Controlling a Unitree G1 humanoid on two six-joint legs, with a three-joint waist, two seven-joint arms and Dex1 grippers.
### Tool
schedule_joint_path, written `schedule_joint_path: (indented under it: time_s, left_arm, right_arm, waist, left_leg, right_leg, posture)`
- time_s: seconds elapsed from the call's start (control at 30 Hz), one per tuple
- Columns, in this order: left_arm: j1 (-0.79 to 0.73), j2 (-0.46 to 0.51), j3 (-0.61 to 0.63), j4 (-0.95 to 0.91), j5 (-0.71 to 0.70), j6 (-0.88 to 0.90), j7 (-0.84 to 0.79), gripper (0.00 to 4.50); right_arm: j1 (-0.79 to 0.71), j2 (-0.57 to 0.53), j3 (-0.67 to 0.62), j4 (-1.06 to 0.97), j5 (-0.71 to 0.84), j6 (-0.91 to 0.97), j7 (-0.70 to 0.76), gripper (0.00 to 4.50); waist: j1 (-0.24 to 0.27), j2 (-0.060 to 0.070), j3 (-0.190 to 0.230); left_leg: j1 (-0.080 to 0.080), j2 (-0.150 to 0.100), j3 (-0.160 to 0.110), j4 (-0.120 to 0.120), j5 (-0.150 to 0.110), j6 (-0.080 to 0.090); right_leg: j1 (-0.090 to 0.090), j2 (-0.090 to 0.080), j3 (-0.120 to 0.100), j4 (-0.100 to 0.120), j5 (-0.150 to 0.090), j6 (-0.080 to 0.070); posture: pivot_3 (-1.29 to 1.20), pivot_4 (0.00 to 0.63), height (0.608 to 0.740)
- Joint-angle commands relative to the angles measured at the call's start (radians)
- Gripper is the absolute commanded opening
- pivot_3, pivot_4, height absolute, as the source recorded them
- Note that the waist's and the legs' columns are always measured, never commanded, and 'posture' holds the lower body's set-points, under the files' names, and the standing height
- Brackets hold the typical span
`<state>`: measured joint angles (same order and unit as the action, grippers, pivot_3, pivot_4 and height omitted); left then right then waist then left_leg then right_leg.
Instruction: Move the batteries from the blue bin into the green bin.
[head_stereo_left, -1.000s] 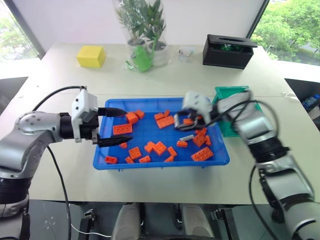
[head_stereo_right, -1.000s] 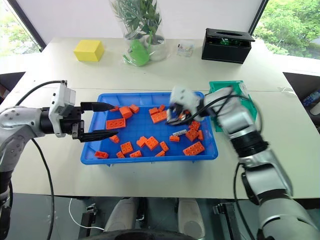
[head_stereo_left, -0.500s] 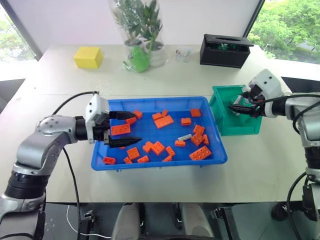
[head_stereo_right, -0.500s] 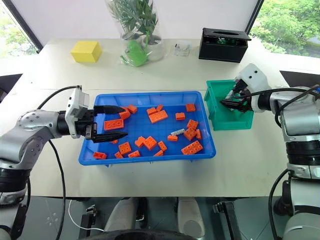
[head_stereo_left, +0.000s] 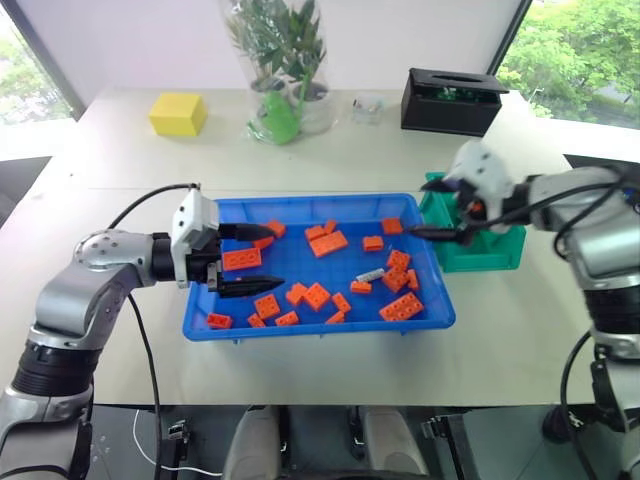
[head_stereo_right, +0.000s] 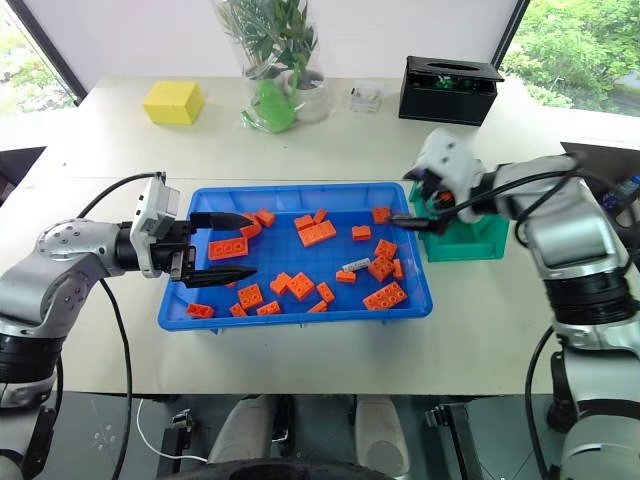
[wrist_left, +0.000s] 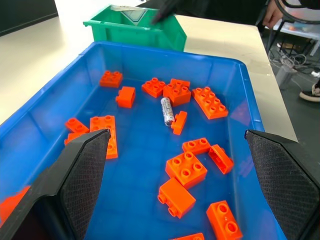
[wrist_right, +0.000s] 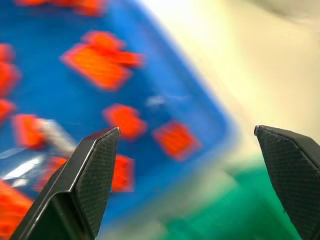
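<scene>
Returned from the green bin (head_stereo_right: 462, 236), my right gripper (head_stereo_right: 412, 221) hangs wide and empty over the blue bin's (head_stereo_right: 295, 316) right edge; left gripper (head_stereo_right: 228, 246) also wide. Next: descend on the battery (head_stereo_right: 355, 265) mid-bin.

Support surface: pale cream table (head_stereo_left: 120, 160), with a seam line running across it level with the far rim of the tray.

Items resting directly on the table:
- Blue bin (head_stereo_left: 320, 325), near edge, centre; the widest container.
- Green bin (head_stereo_left: 490, 255), just beside the blue bin's right end; whether the two rims touch cannot be told.
- Yellow block (head_stereo_left: 179, 113), far left, well apart from both bins.
- Clear vase (head_stereo_left: 285, 90) with green plant stems, far centre.
- Small clear container (head_stereo_left: 368, 107), near the vase, to its right.
- Black box (head_stereo_left: 450, 100), far right, behind the green bin and well apart from it.
</scene>
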<state>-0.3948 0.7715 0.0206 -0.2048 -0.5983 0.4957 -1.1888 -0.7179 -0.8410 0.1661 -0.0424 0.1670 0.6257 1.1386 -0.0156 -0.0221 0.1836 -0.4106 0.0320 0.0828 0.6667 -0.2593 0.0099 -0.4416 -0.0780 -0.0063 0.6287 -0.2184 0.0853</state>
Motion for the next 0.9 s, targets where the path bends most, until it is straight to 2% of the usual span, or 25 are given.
schedule_joint_path:
  time_s: [0.03,0.33,0.43,0.63,0.67,0.9]
  left_arm:
    - [-0.009,-0.003,0.008,-0.028,0.000,-0.007,0.009,4.50]
    - [0.011,0.015,0.029,-0.055,-0.005,-0.007,0.018,4.50]
    - [0.034,0.014,0.037,-0.070,0.000,-0.021,0.028,4.50]
    - [0.058,0.023,0.053,-0.090,-0.015,-0.013,0.042,4.50]
    - [0.058,0.024,0.055,-0.091,-0.016,-0.011,0.045,4.50]
    - [0.025,0.021,0.057,-0.061,-0.011,-0.011,0.040,4.50]
  right_arm:
    - [-0.021,0.002,0.092,-0.017,-0.051,-0.096,0.057,4.44]
    - [-0.067,0.056,0.249,0.151,-0.169,-0.327,0.160,4.44]
    - [-0.090,0.082,0.270,0.214,-0.195,-0.379,0.184,3.58]
    - [-0.095,0.133,0.295,0.276,-0.235,-0.448,0.210,0.40]
    - [-0.093,0.141,0.295,0.280,-0.240,-0.451,0.209,0.04]
    - [-0.081,0.152,0.268,0.246,-0.227,-0.409,0.229,0.04]
  waist:
    - [0.004,0.000,0.000]
    - [-0.002,0.000,0.000]
    - [-0.002,0.000,0.000]
    - [0.001,0.000,0.000]
    - [0.001,0.000,0.000]
    - [0.003,-0.001,0.000]
  left_leg:
    - [0.000,0.000,0.000,0.000,0.000,0.000]
    - [0.000,0.000,0.000,0.000,0.000,0.000]
    - [0.000,0.000,0.000,0.000,0.000,0.000]
    - [0.000,0.000,0.000,0.000,0.000,0.000]
    - [0.000,0.000,0.000,0.000,0.000,0.000]
    - [0.001,0.000,0.000,0.000,0.000,0.000]
  right_leg:
    - [0.000,0.000,0.000,0.000,0.000,0.000]
    - [0.000,0.000,0.000,0.000,0.000,0.000]
    - [0.000,0.000,0.000,0.000,0.000,0.000]
    - [0.000,0.000,0.000,0.000,0.000,0.000]
    - [0.000,0.000,0.000,0.000,0.000,0.000]
    - [0.001,0.000,0.000,0.000,0.000,0.000]
  posture:
    - [0.00,0.150,0.736]
    - [0.00,0.150,0.736]
    - [0.00,0.150,0.736]
    - [0.00,0.150,0.736]
    - [0.00,0.150,0.736]
    - [0.00,0.150,0.736]
